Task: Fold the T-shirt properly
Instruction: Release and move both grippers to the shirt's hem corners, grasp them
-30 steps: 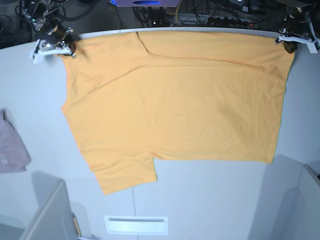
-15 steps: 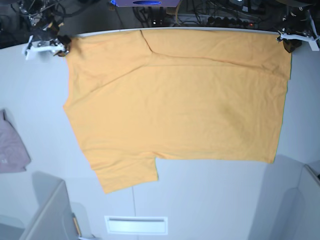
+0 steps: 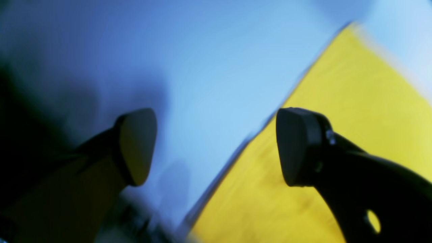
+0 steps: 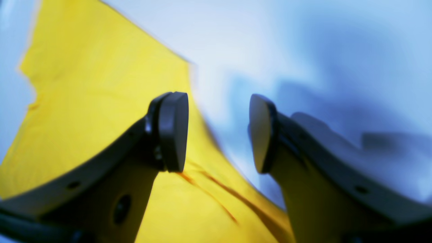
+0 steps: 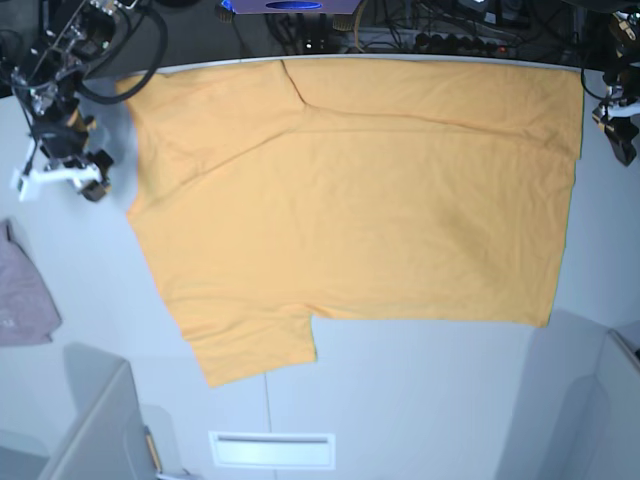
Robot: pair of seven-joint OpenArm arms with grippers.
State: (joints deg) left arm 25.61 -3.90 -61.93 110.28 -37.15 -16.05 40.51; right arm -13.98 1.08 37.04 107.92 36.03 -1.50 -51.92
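The light-orange T-shirt (image 5: 360, 210) lies spread flat on the white table (image 5: 420, 400), its far edge along the table's back rim and one short sleeve (image 5: 255, 350) pointing toward the front. My right gripper (image 5: 62, 180) is open and empty, just left of the shirt's left edge. In the right wrist view it (image 4: 217, 133) hovers over the shirt's edge (image 4: 84, 101). My left gripper (image 5: 620, 122) is open and empty beside the shirt's far right corner. In the left wrist view it (image 3: 216, 148) straddles the shirt's edge (image 3: 354, 111).
A small mauve-pink cloth (image 5: 22, 295) lies at the left edge. Grey bin walls stand at the front left (image 5: 95, 420) and front right (image 5: 590, 400). A white slot plate (image 5: 272, 450) sits at the front. Cables and gear (image 5: 400, 30) crowd the back.
Both grippers have let go of the shirt's far corners. The right gripper moved forward along the shirt's left side; the left gripper moved slightly out and forward. The shirt stays flat.
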